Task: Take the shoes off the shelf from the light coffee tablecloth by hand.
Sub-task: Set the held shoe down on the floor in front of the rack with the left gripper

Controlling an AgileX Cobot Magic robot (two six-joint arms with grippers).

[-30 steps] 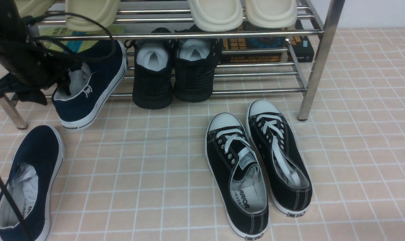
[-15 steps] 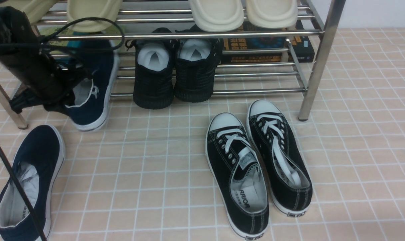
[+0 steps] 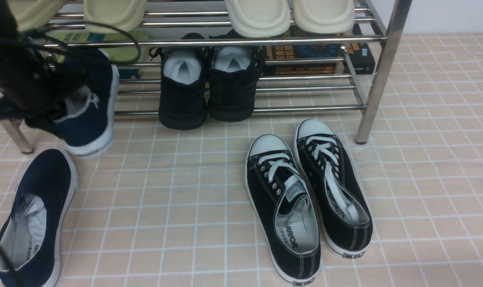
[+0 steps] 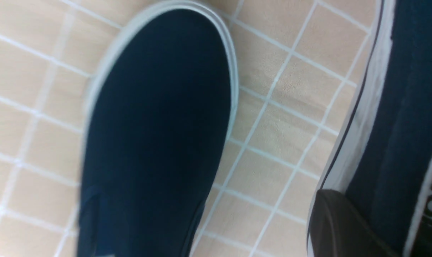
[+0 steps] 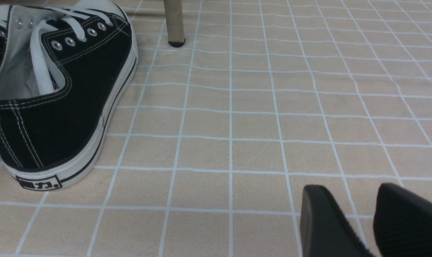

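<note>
One navy slip-on shoe hangs tilted, heel down, in front of the chrome shelf at the far left, its toe pointing up toward the lower rods. My left gripper is shut on its heel; a dark finger presses against the white sole of this shoe. The other navy shoe lies on the light coffee tablecloth at the front left, directly beneath the left wrist. My right gripper hovers low over bare cloth, fingertips slightly apart, holding nothing.
Black knit shoes stand on the lower tier beside books. Cream slippers rest on the upper tier. Black lace-up sneakers sit on the cloth mid-right, near the shelf's right leg and left of the right gripper.
My left gripper has closed on the navy shoe's heel and pulled it leftward and outward from the lower tier. Everything else stays put.
</note>
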